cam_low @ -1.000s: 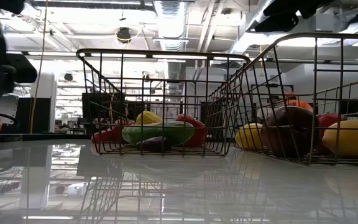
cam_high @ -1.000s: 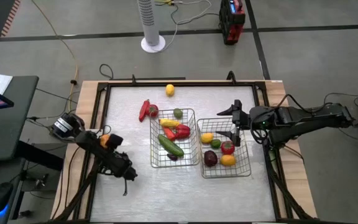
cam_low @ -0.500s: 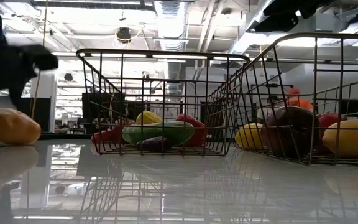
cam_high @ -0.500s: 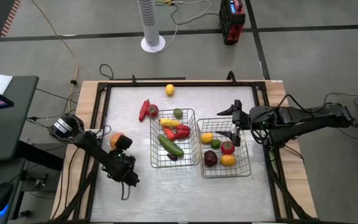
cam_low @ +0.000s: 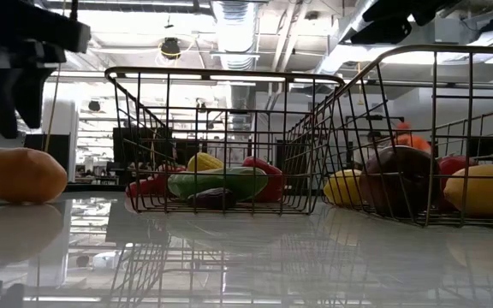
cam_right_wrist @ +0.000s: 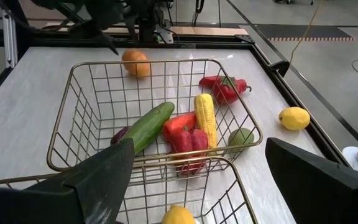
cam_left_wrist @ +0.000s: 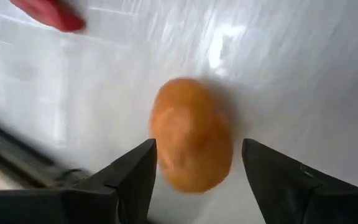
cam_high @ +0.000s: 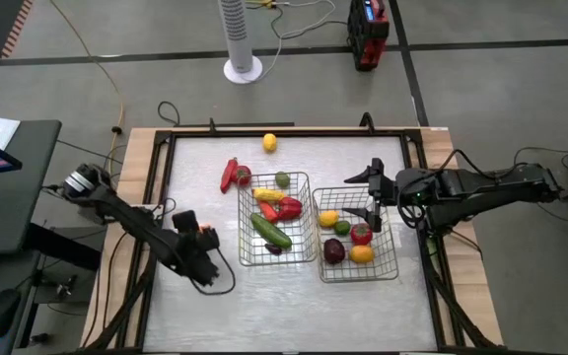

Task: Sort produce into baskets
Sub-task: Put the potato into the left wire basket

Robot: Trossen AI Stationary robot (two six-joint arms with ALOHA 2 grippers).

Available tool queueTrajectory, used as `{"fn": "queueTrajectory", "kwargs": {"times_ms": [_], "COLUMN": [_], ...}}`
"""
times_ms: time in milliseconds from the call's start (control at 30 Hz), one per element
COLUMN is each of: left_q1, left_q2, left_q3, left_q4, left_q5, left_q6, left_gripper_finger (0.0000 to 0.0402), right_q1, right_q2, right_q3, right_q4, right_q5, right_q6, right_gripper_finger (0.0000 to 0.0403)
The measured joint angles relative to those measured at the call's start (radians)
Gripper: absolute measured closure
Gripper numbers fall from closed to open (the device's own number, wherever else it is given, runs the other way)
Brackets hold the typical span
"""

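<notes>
**Hovering over an orange fruit on the worktop**

Hanging just above the worktop, the left gripper has its fingers open above an orange fruit, which lies on the surface and is not pinched. From overhead, that fruit sits left of the left basket, which holds a cucumber, a corn cob and red peppers. Beside it, the right basket carries a dark plum, a red tomato and yellow pieces. Above that basket the right gripper waits, fingers wide apart and empty. Farther back lie a red pepper and a lemon.
</notes>
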Motion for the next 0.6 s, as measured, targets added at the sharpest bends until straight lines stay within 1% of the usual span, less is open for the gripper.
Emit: {"fn": "queueTrajectory", "kwargs": {"times_ms": [67, 200, 333, 500, 600], "left_q1": [0.019, 0.042, 0.059, 0.067, 0.067], "left_q2": [-0.028, -0.033, -0.032, -0.031, -0.031], "left_q3": [-0.022, -0.042, -0.069, -0.092, -0.092], "left_q4": [0.046, 0.056, 0.141, 0.278, 0.252], "left_q5": [0.016, 0.023, 0.037, 0.089, 0.093], "left_q6": [-0.046, -0.137, -0.169, -0.177, -0.17], "left_gripper_finger": [0.0177, 0.0177, 0.0166, 0.0119, 0.0085], "right_q1": [0.0, 0.0, 0.0, 0.0, 0.0], "right_q2": [0.0, 0.0, 0.0, 0.0, 0.0], "right_q3": [0.0, 0.0, 0.0, 0.0, 0.0], "right_q4": [0.0, 0.0, 0.0, 0.0, 0.0], "right_q5": [0.0, 0.0, 0.0, 0.0, 0.0], "right_q6": [0.0, 0.0, 0.0, 0.0, 0.0], "right_gripper_finger": [0.0014, 0.0014, 0.0014, 0.0014, 0.0014]}}
